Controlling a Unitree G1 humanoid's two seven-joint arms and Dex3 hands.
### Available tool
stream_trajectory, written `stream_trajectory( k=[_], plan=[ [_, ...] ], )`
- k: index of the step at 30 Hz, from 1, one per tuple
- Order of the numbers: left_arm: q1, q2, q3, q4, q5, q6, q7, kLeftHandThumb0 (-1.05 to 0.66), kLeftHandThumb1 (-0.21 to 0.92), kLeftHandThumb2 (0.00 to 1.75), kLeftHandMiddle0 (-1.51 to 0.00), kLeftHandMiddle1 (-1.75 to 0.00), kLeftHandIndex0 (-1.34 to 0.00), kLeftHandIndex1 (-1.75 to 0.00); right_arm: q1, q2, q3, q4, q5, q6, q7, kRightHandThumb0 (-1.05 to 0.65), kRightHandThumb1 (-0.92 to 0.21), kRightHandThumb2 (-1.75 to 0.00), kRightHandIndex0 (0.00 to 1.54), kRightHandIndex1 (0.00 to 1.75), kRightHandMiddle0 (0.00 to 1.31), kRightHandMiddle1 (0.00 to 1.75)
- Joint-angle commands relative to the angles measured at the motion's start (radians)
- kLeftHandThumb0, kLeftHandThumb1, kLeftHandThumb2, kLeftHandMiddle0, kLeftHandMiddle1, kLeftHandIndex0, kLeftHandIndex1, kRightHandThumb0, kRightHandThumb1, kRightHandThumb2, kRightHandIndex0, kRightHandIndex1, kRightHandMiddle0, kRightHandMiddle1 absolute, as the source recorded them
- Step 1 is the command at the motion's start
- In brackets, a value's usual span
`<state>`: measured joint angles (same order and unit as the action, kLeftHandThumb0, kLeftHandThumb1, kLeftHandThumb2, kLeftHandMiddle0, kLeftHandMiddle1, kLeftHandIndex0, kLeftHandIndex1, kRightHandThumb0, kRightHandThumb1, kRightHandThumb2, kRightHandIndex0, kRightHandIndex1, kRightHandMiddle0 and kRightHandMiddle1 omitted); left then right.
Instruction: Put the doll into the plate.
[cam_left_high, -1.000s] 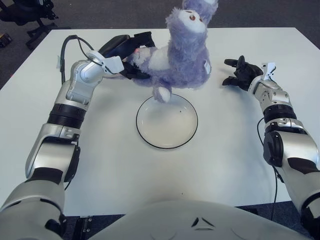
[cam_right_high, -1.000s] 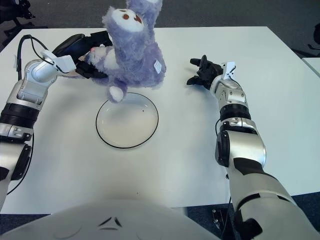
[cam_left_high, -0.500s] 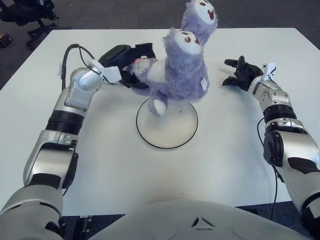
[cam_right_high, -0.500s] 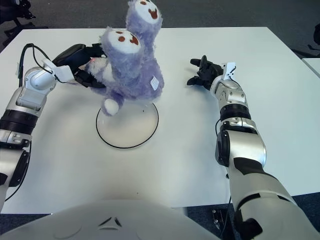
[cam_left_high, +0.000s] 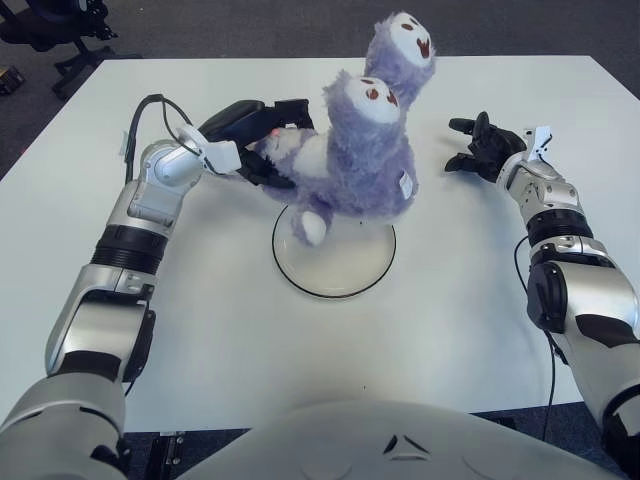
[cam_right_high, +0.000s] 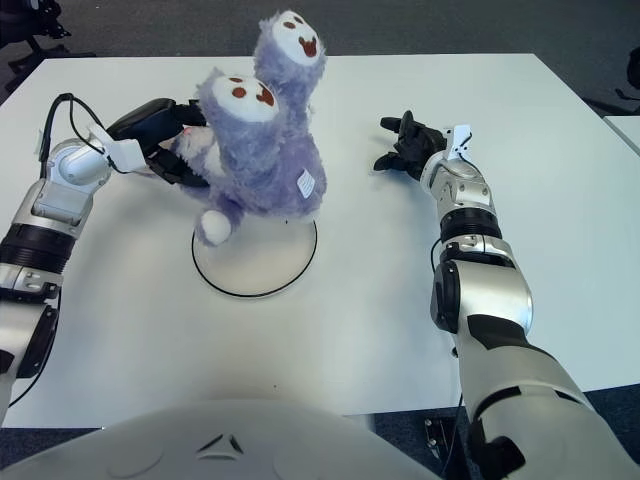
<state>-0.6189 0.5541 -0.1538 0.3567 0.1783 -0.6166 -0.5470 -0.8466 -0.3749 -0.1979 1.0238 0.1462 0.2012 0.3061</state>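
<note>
A fluffy purple doll (cam_left_high: 360, 150) with white face patches and a white foot hangs over the far part of the white, dark-rimmed plate (cam_left_high: 334, 268). I cannot tell whether its body touches the plate. My left hand (cam_left_high: 262, 135) is shut on the doll's left side, just beyond the plate's left rim. My right hand (cam_left_high: 482, 143) shows to the right of the doll with its dark fingers spread and nothing in them.
The white table (cam_left_high: 230, 340) carries the plate at its middle. A dark cable (cam_left_high: 150, 105) loops up from my left forearm. Dark floor and an office chair base (cam_left_high: 70, 30) lie past the table's far left corner.
My left hand has lowered the doll toward me, from above the plate's far rim down onto or just over it. The right hand has not moved.
</note>
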Motion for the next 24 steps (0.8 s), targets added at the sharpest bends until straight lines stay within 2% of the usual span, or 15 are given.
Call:
stream_trajectory(
  k=[1, 5, 12, 24],
  plan=[
    [-0.006, 0.019, 0.001, -0.008, -0.030, -0.008, -0.037, -0.23, 0.69, 0.50, -1.00, -1.75, -0.86, -1.75, 0.064, 0.024, 0.013, 0.052, -0.012, 0.046, 0.002, -0.62, -0.92, -0.83, 1.06, 0.01, 0.35, 0.58],
    [-0.016, 0.022, -0.007, 0.005, -0.053, -0.012, -0.087, -0.25, 0.74, 0.42, -1.00, -1.75, -0.85, -1.75, 0.063, 0.024, 0.013, 0.054, -0.013, 0.045, 0.002, -0.62, -0.92, -0.83, 1.06, 0.01, 0.35, 0.58],
    [-0.022, 0.022, -0.005, 0.013, -0.067, -0.022, -0.125, -0.34, 0.88, 0.15, -0.99, -1.75, -0.83, -1.75, 0.064, 0.023, 0.013, 0.052, -0.013, 0.046, 0.001, -0.61, -0.92, -0.82, 1.06, 0.01, 0.35, 0.58],
    [-0.022, 0.030, -0.009, 0.002, -0.050, -0.003, -0.158, -0.50, 0.92, 0.10, -0.98, -1.75, -0.82, -1.75, 0.066, 0.022, 0.011, 0.052, -0.012, 0.045, -0.001, -0.60, -0.92, -0.82, 1.07, 0.01, 0.35, 0.58]
  ],
)
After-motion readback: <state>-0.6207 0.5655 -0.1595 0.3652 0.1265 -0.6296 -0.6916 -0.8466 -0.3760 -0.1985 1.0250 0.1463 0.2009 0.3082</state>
